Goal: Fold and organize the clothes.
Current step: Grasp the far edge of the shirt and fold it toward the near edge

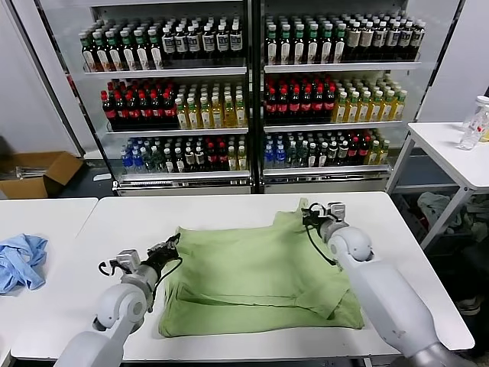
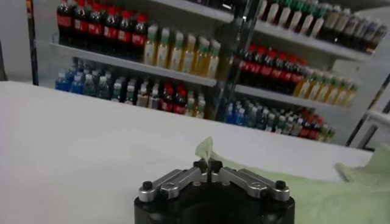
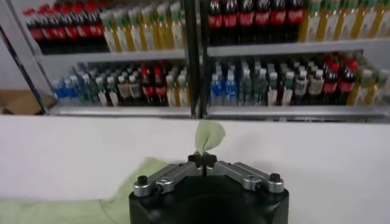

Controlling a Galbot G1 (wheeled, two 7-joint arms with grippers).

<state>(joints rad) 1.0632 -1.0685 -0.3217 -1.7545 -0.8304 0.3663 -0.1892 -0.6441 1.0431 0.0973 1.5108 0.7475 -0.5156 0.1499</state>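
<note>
The light green shirt [image 1: 256, 279] lies spread on the white table [image 1: 229, 210] in the head view, its front hem near the table's front edge. My left gripper [image 1: 174, 241] is shut on the shirt's far left corner, and a flap of green cloth [image 2: 205, 148] sticks up between its fingertips. My right gripper [image 1: 308, 215] is shut on the far right corner, where a small green fold [image 3: 208, 135] stands above the closed fingertips. Both corners are lifted slightly off the table. Collar, buttons and print are hidden.
A light blue garment [image 1: 19, 260] lies on the neighbouring table at the left. Drink coolers full of bottles [image 1: 244, 92] stand behind the table. A small white side table [image 1: 451, 149] with bottles stands at the right, and a cardboard box [image 1: 38, 172] sits on the floor at the far left.
</note>
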